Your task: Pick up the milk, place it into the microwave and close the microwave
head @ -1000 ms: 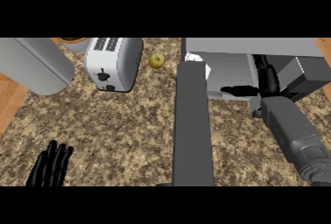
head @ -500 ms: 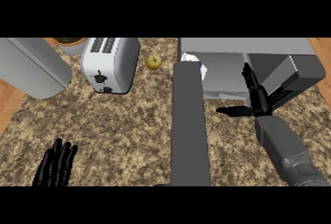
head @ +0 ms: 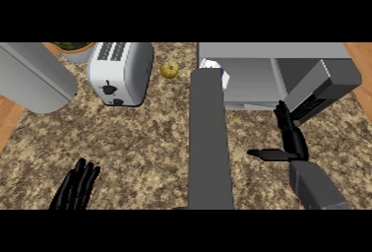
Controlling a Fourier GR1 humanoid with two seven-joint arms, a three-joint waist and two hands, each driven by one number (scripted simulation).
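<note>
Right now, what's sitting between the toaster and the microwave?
Head view: a small yellowish fruit-like thing lies on the counter, between toaster and microwave.

A toaster [head: 120,71] stands on the speckled counter [head: 138,142], a small yellow-green fruit [head: 170,69] beside it.

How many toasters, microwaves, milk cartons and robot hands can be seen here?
Toaster: 1
Microwave: 1
Milk carton: 1, only partly visible
Hands: 2, the left hand and the right hand
Total: 5
</note>
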